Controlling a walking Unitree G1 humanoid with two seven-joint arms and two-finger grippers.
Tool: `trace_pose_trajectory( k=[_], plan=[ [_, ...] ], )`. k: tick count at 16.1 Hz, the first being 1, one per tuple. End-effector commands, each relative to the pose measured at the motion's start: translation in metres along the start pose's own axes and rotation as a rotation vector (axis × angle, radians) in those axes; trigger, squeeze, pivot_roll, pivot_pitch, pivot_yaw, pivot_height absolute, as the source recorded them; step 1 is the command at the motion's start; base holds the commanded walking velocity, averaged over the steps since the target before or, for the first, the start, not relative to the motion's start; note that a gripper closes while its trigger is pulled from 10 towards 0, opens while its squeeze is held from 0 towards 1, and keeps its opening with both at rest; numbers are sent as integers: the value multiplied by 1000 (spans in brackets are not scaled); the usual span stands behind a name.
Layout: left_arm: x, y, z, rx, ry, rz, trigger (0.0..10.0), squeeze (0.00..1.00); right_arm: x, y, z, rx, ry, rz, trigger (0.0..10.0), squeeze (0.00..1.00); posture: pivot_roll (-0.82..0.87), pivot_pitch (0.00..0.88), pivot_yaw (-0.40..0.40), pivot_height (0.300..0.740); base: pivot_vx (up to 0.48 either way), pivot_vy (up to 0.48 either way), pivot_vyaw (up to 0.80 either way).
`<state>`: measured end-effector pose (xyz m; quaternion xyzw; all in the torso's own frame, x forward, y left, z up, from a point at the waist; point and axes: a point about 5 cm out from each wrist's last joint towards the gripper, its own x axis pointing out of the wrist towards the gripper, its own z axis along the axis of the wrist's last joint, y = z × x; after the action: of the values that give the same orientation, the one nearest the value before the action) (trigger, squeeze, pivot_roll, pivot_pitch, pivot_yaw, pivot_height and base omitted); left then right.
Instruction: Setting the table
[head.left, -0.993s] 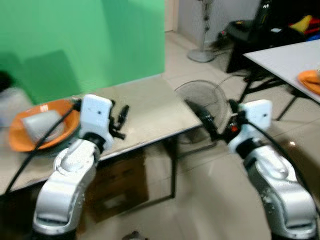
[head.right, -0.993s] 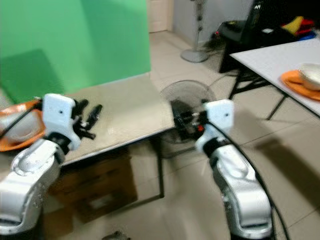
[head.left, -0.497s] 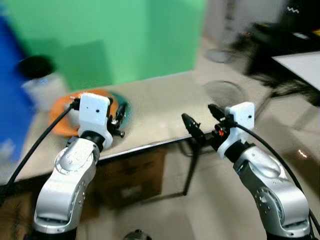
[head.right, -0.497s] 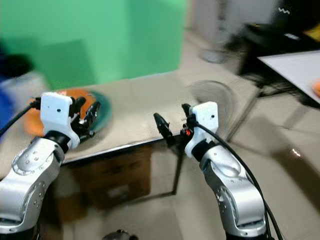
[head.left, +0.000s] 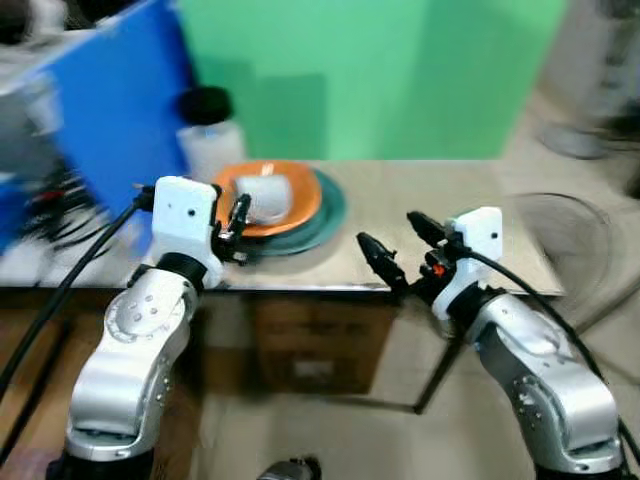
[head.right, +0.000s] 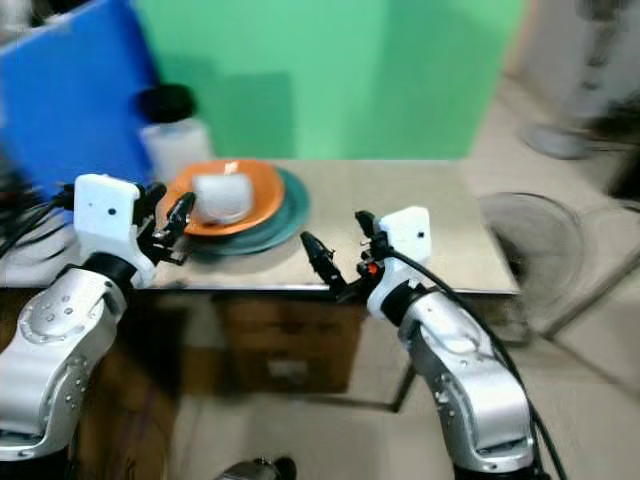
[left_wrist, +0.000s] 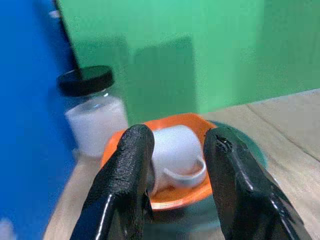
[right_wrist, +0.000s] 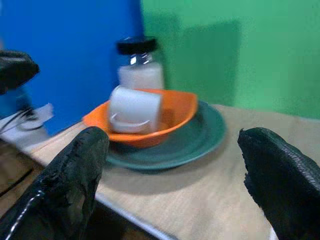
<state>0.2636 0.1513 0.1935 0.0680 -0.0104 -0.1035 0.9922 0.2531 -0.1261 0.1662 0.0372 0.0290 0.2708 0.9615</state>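
Glossy orange bowl (right_wrist: 150, 120); smooth white mug (right_wrist: 134, 109); matt table (right_wrist: 215, 190).

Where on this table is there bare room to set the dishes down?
The table is bare from the green plate across to its far right edge, in front of the right gripper. The left end is crowded: orange bowl holding a white mug, a black-lidded jar behind, cables by the blue panel.

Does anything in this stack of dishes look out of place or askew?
Yes. The white mug lies tipped on its side inside the orange bowl, handle down, instead of upright. The bowl sits on the green plate, near the table's front edge.
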Motion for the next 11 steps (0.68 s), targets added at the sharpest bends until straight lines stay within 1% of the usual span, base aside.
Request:
trace_pose_trajectory(
  k=[1, 10, 11],
  plan=[
    [-1, 1, 5, 7, -19, 5, 10000, 0, 1, 2, 2, 0, -5, 23, 10000, 1000, 140, 0, 25, 740, 292, 0, 769],
    [-4, 1, 3, -2, -10, 6, 10000, 0, 7, 4, 3, -39, -4, 50, 10000, 1000, 148, 0, 11, 740, 311, 0, 750],
    [-5, 2, 3, -2, -8, 7, 10000, 0, 8, 4, 4, -47, -5, 42, 10000, 1000, 149, 0, 10, 740, 322, 0, 0]
  ],
)
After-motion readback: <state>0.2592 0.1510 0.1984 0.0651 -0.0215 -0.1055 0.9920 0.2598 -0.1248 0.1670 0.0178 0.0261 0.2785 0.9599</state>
